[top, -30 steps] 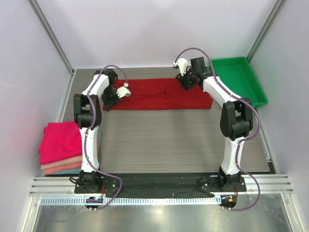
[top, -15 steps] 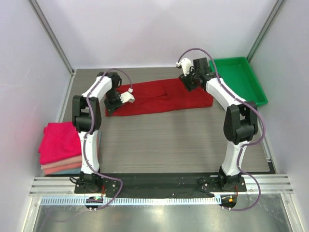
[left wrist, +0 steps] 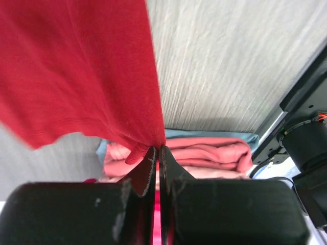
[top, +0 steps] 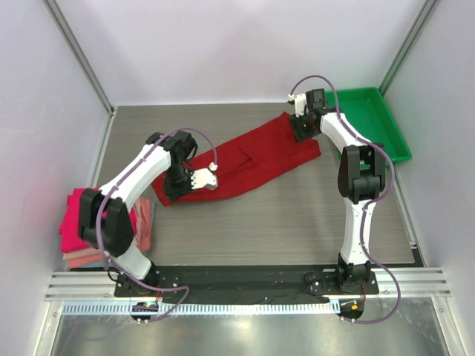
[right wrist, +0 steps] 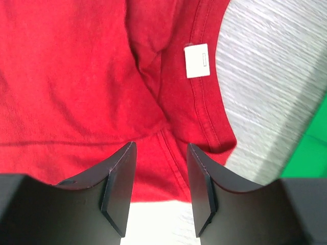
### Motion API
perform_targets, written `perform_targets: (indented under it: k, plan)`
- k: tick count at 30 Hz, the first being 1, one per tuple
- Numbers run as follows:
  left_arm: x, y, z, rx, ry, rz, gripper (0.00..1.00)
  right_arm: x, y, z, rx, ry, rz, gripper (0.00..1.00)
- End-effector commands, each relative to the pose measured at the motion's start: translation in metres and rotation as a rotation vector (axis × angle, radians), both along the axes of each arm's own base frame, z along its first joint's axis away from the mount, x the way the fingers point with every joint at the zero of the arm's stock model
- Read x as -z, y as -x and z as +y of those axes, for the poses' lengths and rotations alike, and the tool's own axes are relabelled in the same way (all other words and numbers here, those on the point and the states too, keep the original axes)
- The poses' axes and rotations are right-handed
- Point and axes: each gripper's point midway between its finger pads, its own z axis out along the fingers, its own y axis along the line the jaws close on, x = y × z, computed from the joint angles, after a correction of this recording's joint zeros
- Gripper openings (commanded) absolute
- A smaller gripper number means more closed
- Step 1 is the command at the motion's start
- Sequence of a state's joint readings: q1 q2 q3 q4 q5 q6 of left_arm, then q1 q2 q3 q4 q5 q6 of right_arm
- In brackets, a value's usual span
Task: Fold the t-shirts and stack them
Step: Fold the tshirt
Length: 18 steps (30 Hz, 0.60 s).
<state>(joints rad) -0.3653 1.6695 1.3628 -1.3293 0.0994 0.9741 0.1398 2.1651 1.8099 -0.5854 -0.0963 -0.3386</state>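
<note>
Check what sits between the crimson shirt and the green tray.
Only bare table separates the crimson shirt from the green tray, clearest in the right wrist view; in the top view the right arm hangs over that gap.

The near tabletop [top: 297, 222], centre to right, lies bare for passing. The red shirt [top: 252, 156] runs slantwise across the middle. The folded stack [top: 74, 231] blocks the left edge, the green tray [top: 367, 122] the far right corner; the left arm [top: 141, 167] seems to overhang that stack.
</note>
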Motion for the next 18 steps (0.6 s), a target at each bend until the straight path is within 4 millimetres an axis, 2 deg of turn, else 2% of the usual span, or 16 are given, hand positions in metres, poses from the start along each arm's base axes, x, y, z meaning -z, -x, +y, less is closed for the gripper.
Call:
perform_targets:
  k: [1, 3, 5, 7, 8, 11, 14, 16, 17, 18]
  plan:
    - [-0.047, 0.090, 0.000, 0.111, 0.002, 0.211, 0.00, -0.023, -0.012, 0.017, 0.014, -0.059, -0.023, 0.49]
    - [-0.053, 0.104, -0.023, 0.156, 0.069, 0.210, 0.00, -0.015, -0.013, 0.021, 0.002, -0.072, -0.008, 0.49]
    - [-0.065, 0.130, -0.059, 0.208, 0.168, 0.237, 0.00, -0.011, -0.014, 0.022, 0.004, -0.078, 0.004, 0.48]
    - [-0.074, 0.147, -0.081, 0.208, 0.223, 0.268, 0.00, -0.003, -0.015, 0.024, -0.001, -0.082, 0.018, 0.48]
    - [-0.081, 0.161, -0.099, 0.254, 0.260, 0.296, 0.00, -0.001, -0.015, 0.025, -0.006, -0.079, 0.021, 0.47]
    - [-0.081, 0.174, -0.121, 0.319, 0.257, 0.317, 0.00, 0.012, -0.012, 0.025, -0.021, -0.059, 0.052, 0.46]
    - [-0.074, 0.179, -0.132, 0.358, 0.243, 0.337, 0.00, 0.025, -0.012, 0.024, -0.031, -0.036, 0.073, 0.45]
    - [-0.070, 0.184, -0.142, 0.373, 0.242, 0.374, 0.00, 0.028, -0.018, 0.028, -0.042, -0.026, 0.066, 0.45]
    - [-0.068, 0.185, -0.148, 0.375, 0.251, 0.383, 0.00, 0.041, -0.018, 0.029, -0.042, -0.014, 0.085, 0.45]
    - [-0.066, 0.190, -0.153, 0.389, 0.251, 0.401, 0.00, 0.039, -0.024, 0.032, -0.049, -0.009, 0.067, 0.45]
